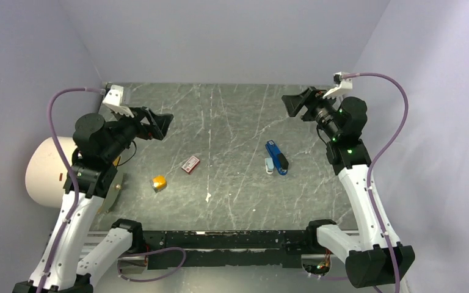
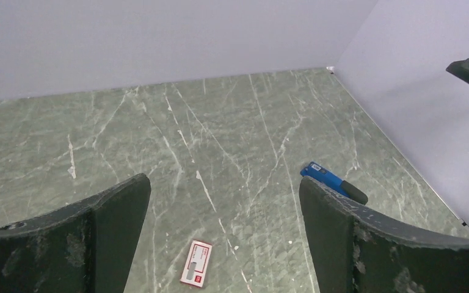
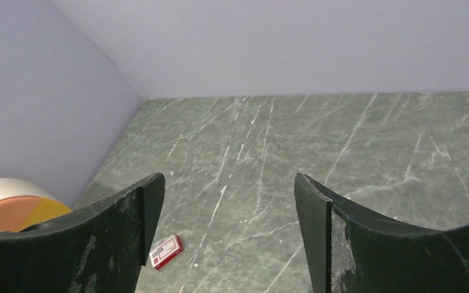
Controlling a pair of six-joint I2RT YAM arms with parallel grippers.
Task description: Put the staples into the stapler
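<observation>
The blue and black stapler lies on the green marbled table, right of centre; the left wrist view catches it just past my right-hand finger. No loose staples show in any view. My left gripper hangs open above the table's left side, nothing between its fingers. Over the back right, my right gripper is open and empty too. Both are well above and apart from the stapler.
A small red-and-white box lies near the middle, also in the wrist views as the box and the box. An orange-yellow block sits left of it. A pale blue-grey piece rests beside the stapler. A white cylinder stands off the left edge.
</observation>
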